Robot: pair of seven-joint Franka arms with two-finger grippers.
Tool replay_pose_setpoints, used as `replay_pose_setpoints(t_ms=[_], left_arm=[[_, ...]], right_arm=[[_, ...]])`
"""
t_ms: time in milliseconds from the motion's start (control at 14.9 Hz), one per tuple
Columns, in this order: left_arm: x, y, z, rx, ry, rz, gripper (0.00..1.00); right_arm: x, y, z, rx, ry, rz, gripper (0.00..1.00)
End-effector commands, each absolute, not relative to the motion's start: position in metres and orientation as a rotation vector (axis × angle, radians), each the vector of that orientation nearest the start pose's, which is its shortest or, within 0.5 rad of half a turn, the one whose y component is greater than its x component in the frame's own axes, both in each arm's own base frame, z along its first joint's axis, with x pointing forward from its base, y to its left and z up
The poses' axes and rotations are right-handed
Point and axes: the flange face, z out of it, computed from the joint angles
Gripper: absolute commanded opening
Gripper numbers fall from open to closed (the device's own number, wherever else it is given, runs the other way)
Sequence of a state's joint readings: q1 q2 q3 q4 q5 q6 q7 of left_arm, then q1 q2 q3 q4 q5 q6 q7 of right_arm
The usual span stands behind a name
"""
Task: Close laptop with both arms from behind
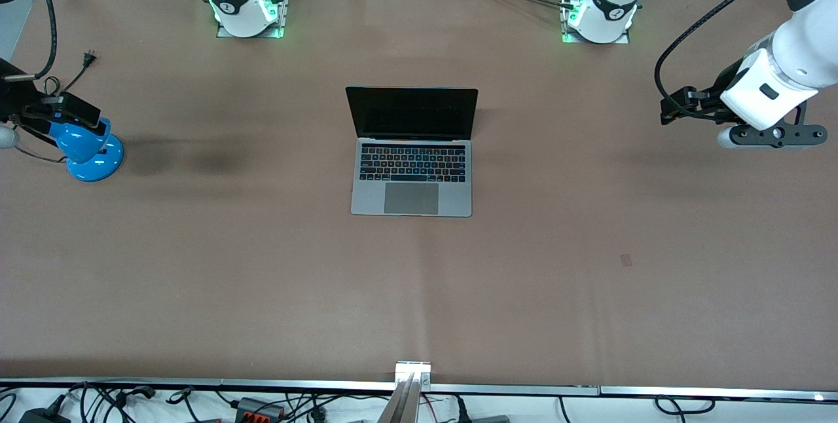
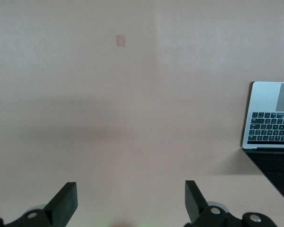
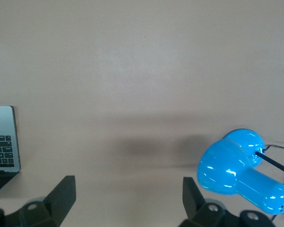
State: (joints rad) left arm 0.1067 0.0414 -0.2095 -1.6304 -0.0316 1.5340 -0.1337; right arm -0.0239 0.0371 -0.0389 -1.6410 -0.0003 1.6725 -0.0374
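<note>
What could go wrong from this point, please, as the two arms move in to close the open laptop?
1. The right gripper hangs open right beside the blue desk lamp, so swinging toward the laptop may knock the lamp or snag its cord.
2. The left gripper, also open, hangs over the table's left-arm end, away from the laptop. If the two arms reach the upright screen unevenly, the push could twist the lid or slide the laptop instead of folding it.
</note>
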Motion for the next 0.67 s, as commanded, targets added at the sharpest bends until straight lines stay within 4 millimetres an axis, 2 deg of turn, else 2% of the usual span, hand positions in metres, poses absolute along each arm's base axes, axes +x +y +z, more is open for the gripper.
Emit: replay_pose_setpoints(t_ms=[0,336,403,537,604], left_arm=[[0.548,-0.054,0.578,-3.176,-0.077,0.228,1.0],[0.549,-0.057,0.584,-3.183,-0.069,0.213,1.0],[0.548,-0.059,0.583,-3.182,-0.062,0.22,0.87],[0.545,-0.066,0.586,-3.179,-0.041,0.235,0.42],[0.545,-0.066,0.586,-3.179,-0.041,0.235,0.31]], right_arm=[[0.559,-0.034,0.579,-3.144,0.026,0.019,1.0],[0.558,-0.034,0.578,-3.147,0.013,0.01,1.0],[0.558,-0.034,0.578,-3.144,0.014,0.012,1.0],[0.558,-0.034,0.576,-3.145,0.014,0.024,0.96],[0.558,-0.034,0.576,-3.143,0.014,0.029,0.71]])
